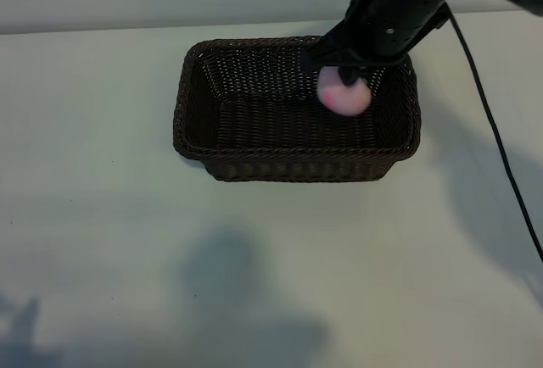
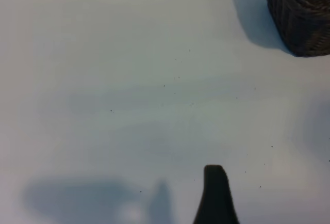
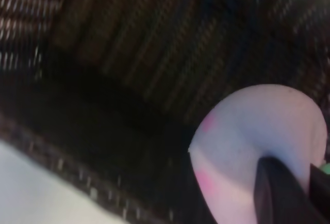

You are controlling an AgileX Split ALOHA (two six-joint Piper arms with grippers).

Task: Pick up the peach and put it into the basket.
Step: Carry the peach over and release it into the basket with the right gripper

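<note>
While my right gripper (image 1: pixel 344 80) holds the peach (image 1: pixel 344 97) clamped just above the basket (image 1: pixel 195 143), inside its right end, I lower before releasing, clear of the rim.

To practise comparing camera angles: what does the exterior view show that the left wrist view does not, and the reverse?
Only the exterior view shows the right gripper shut on the peach, held over the right end of the basket's inside.

Only the left wrist view shows a dark finger of the left gripper over bare table, apart from the basket.

Both show the woven basket and the pale table.
</note>
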